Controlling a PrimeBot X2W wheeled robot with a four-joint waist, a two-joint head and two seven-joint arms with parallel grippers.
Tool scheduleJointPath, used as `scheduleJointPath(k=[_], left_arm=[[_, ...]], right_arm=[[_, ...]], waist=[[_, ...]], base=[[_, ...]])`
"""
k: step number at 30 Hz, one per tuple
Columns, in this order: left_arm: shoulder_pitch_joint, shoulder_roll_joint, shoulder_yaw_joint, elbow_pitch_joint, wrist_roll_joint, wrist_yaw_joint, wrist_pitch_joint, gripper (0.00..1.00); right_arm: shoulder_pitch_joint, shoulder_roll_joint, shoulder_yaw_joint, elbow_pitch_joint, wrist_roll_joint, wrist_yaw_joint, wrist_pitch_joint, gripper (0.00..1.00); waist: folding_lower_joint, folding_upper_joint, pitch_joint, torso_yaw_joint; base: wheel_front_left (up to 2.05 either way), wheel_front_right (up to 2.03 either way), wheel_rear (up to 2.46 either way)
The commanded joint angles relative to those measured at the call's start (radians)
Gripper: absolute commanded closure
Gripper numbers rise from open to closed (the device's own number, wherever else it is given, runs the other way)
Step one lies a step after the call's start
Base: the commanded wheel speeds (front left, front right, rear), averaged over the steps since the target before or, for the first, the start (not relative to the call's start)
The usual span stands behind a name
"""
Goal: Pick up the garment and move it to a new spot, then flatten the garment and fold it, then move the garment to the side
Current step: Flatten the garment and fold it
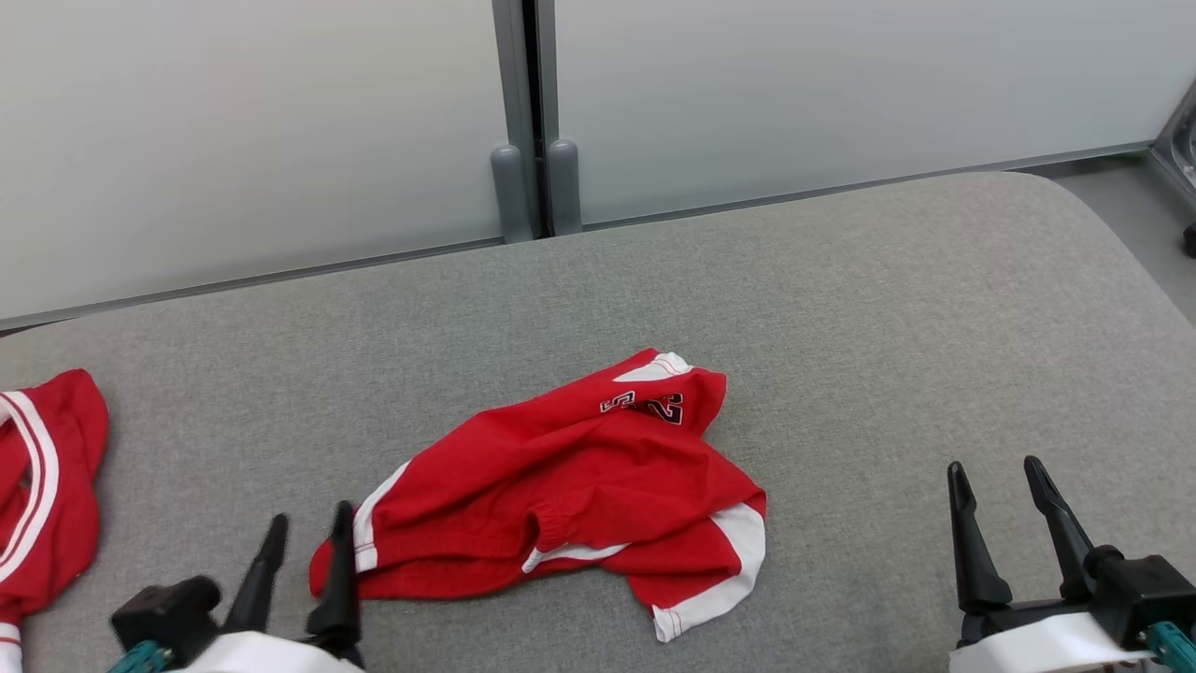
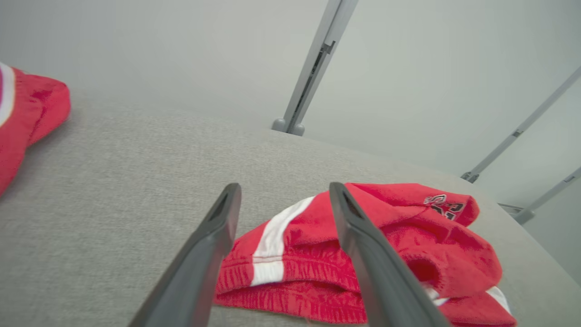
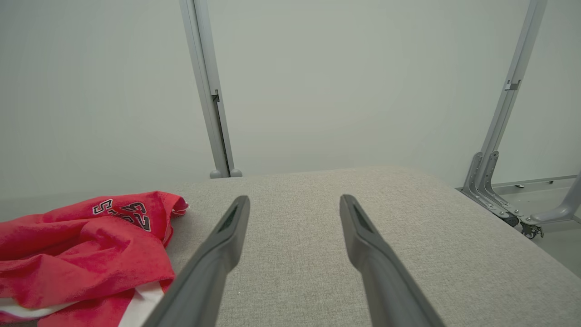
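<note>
Here the left pincer (image 1: 311, 516) and right pincer (image 1: 993, 465) stand spread, empty; grabbing the crumpled shorts (image 1: 561, 486) by one layer could twist them further.

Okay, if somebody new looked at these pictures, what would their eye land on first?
The crumpled red garment with white stripes and black lettering, lying in the middle of the grey padded surface. Next, a second red garment at that surface's left edge. Both stand open at the bottom: the left end effector beside the crumpled garment's corner, the right end effector over bare fabric.
</note>
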Motion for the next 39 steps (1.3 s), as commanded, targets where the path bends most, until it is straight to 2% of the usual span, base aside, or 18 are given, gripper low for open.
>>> scheduleJointPath(k=[1, 4, 8, 17, 18, 19, 20, 26, 35, 37, 38, 39], left_arm=[[-0.025, 0.0, -0.032, -0.035, 0.021, 0.003, 0.022, 0.0], [-0.045, -0.015, -0.127, -0.072, 0.043, -0.023, 0.1, 0.0], [-0.086, -0.031, -0.21, -0.027, 0.062, -0.047, 0.175, 0.0], [-0.147, -0.034, -0.232, 0.126, 0.081, -0.045, 0.202, 0.0], [-0.15, -0.034, -0.236, 0.13, 0.077, -0.054, 0.205, 0.09], [-0.152, -0.034, -0.239, 0.133, 0.07, -0.063, 0.208, 0.85], [-0.152, -0.034, -0.243, 0.133, 0.065, -0.072, 0.213, 1.0], [-0.123, -0.04, -0.221, 0.073, 0.019, -0.087, 0.207, 1.0], [0.065, 0.055, -0.125, -0.011, -0.055, -0.014, 0.227, 1.0], [0.098, 0.067, -0.116, -0.01, -0.067, -0.014, 0.229, 1.0], [0.109, 0.068, -0.108, -0.007, -0.078, -0.013, 0.224, 0.71], [0.119, 0.076, -0.102, 0.001, -0.074, -0.003, 0.222, 0.2]], right_arm=[[-0.013, -0.005, 0.002, -0.005, -0.002, 0.0, -0.005, 0.0], [-0.032, -0.006, 0.02, -0.007, 0.006, 0.0, -0.005, 0.0], [-0.05, -0.005, 0.035, -0.013, 0.019, 0.0, -0.005, 0.0], [-0.059, -0.005, 0.025, -0.017, 0.038, 0.0, -0.005, 0.0], [-0.056, -0.005, 0.023, -0.017, 0.04, 0.0, -0.005, 0.0], [-0.055, -0.005, 0.022, -0.018, 0.041, 0.0, -0.005, 0.0], [-0.053, -0.005, 0.019, -0.017, 0.041, 0.0, -0.005, 0.0], [-0.034, -0.005, -0.005, -0.016, 0.04, 0.0, -0.005, 0.0], [-0.02, -0.005, -0.011, -0.008, 0.018, 0.0, -0.005, 0.0], [-0.021, -0.006, -0.014, -0.008, 0.018, 0.0, -0.005, 0.0], [-0.02, -0.005, -0.013, -0.008, 0.015, 0.0, -0.005, 0.0], [-0.02, -0.005, -0.01, -0.006, 0.012, 0.0, -0.005, 0.0]], waist=[[0.0, -0.0001, 0.008, -0.012], [0.0, -0.0001, 0.022, -0.04], [0.0, -0.0001, 0.044, -0.082], [0.0, -0.0001, 0.078, -0.148], [0.0, -0.0001, 0.079, -0.15], [0.0, -0.0001, 0.08, -0.151], [0.0, -0.0001, 0.08, -0.149], [0.0, -0.0001, 0.073, -0.101], [0.0, -0.0001, 0.044, 0.025], [0.0, -0.0001, 0.043, 0.044], [0.0, -0.0001, 0.042, 0.051], [0.0, -0.0001, 0.042, 0.056]], base=[[0.0, 0.0, 0.0], [0.0, 0.0, 0.0], [0.0, 0.0, 0.0], [0.0, 0.0, 0.0], [0.0, 0.0, 0.0], [0.0, 0.0, 0.0], [0.0, 0.0, 0.0], [0.0, 0.0, 0.0], [0.0, 0.0, 0.0], [0.0, 0.0, 0.0], [0.0, 0.0, 0.0], [0.0, 0.0, 0.0]])
